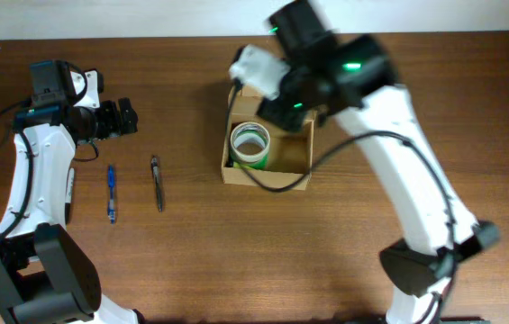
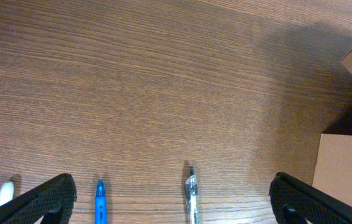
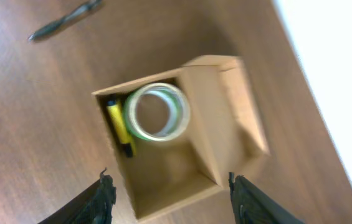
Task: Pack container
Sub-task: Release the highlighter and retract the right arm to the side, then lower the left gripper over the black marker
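Observation:
The tan cardboard container (image 1: 292, 158) stands open at the table's middle, with its lid flap up at the far side. It also shows in the right wrist view (image 3: 169, 177). Inside it lie a green-edged tape roll (image 1: 250, 144) (image 3: 157, 112) and a yellow marker (image 3: 119, 127). My right gripper (image 3: 169, 199) is open and empty, hovering above the container. In the overhead view it (image 1: 277, 106) is mostly hidden under its wrist. My left gripper (image 1: 121, 119) (image 2: 172, 205) is open and empty over bare table at the left, far from the container.
A blue pen (image 1: 111, 193) (image 2: 99, 202) and a grey pen (image 1: 157, 183) (image 2: 191, 196) lie side by side left of the container. A white marker (image 2: 4, 193) lies further left. The container's corner (image 2: 344, 177) shows at the right of the left wrist view.

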Tool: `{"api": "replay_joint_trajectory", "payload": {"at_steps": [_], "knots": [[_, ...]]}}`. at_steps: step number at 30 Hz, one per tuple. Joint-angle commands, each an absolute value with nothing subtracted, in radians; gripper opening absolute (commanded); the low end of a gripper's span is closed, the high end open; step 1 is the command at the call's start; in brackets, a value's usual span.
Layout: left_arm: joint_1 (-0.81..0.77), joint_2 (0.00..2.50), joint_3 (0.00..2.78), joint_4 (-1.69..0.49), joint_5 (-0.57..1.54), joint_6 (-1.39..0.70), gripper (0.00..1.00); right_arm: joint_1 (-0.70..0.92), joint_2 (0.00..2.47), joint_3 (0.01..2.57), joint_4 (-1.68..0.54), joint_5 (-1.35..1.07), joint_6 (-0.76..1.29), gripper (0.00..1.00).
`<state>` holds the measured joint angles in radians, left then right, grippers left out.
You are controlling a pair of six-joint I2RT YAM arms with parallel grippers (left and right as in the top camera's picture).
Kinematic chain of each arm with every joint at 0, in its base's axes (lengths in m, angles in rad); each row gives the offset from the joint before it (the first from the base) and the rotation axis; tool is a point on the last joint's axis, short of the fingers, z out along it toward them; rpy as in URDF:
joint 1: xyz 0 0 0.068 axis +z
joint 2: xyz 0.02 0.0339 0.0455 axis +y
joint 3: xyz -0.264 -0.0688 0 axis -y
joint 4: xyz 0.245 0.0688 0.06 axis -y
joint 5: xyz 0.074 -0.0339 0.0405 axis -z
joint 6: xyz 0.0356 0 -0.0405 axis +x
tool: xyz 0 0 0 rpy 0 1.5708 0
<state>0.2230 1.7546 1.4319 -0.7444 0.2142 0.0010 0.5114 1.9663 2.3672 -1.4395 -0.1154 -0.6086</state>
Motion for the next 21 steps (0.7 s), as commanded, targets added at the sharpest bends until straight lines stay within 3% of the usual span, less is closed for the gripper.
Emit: {"api": "replay_joint_trajectory", "payload": {"at_steps": [1,5,17,20,21], "knots": [[0.225,1.761,1.446,-0.743,0.228,0.016,0.99,0.448,2.001,2.354,-1.470,-0.119,-0.537,0.58],[0.225,1.761,1.446,-0.744,0.228,0.016,0.99,0.373,1.972,2.355,-1.460,-0.095,-0.517,0.61],[0.226,1.761,1.446,-0.742,0.214,0.016,0.99,-0.199,1.795,2.355,-1.399,-0.207,-0.156,0.72],[0.224,1.761,1.446,-0.743,0.225,0.016,0.99,-0.313,1.811,2.354,-1.415,-0.211,-0.133,0.80],[0.223,1.761,1.446,-0.766,0.233,0.016,0.99,-0.362,1.823,2.354,-1.421,-0.219,-0.133,0.99]]}}
